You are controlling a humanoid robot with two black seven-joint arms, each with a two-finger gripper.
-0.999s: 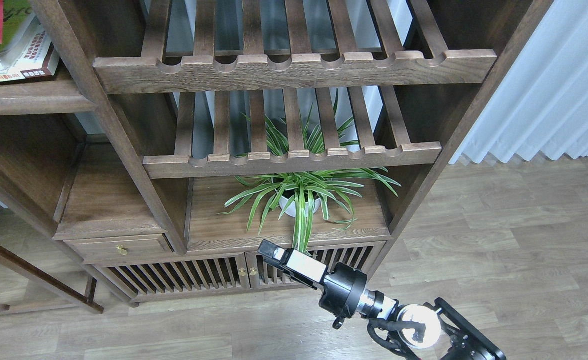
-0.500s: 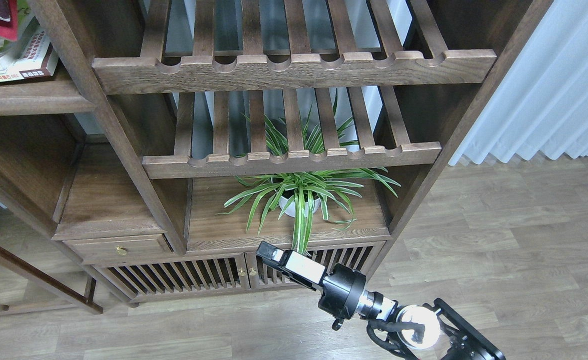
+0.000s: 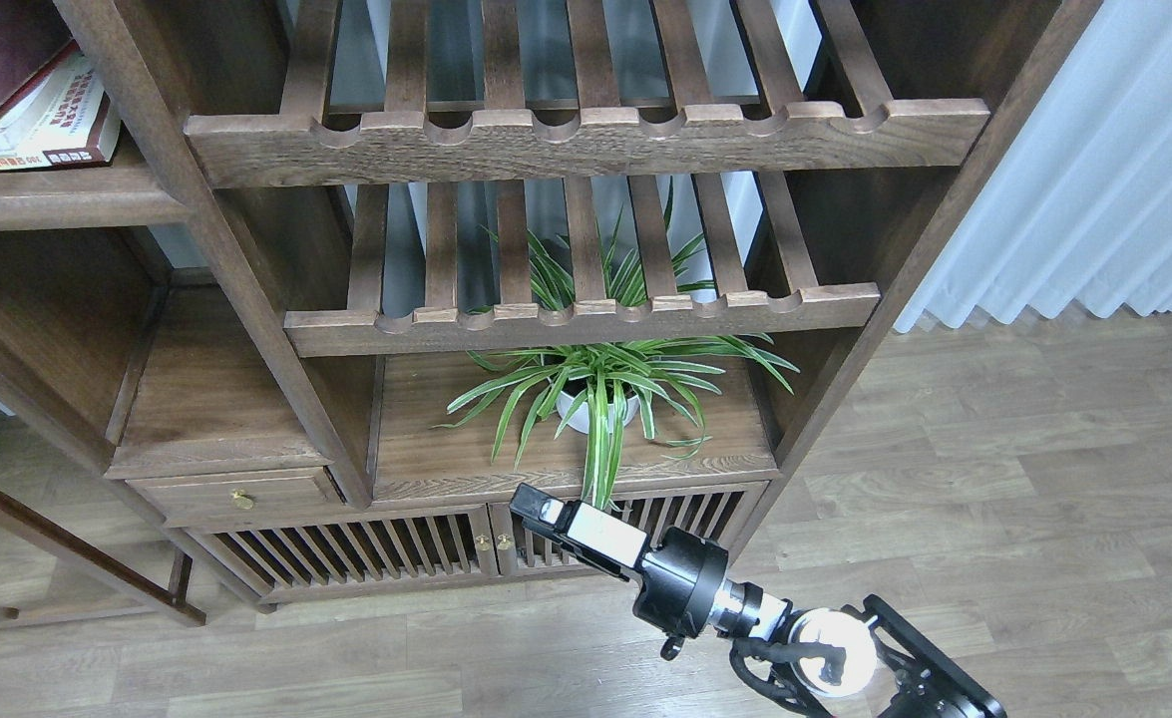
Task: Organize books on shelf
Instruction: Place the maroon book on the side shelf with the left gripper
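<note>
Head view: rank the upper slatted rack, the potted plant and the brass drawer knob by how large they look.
1. Upper slatted rack, largest.
2. Potted plant.
3. Brass drawer knob, smallest.
The rack sits nearer the camera, so its lead is partly apparent.

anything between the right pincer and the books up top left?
Yes. The right pincer sits low, in front of the cabinet doors. The books lie on the shelf at upper left. The slanted wooden upright and the drawer compartment lie between them.
</note>
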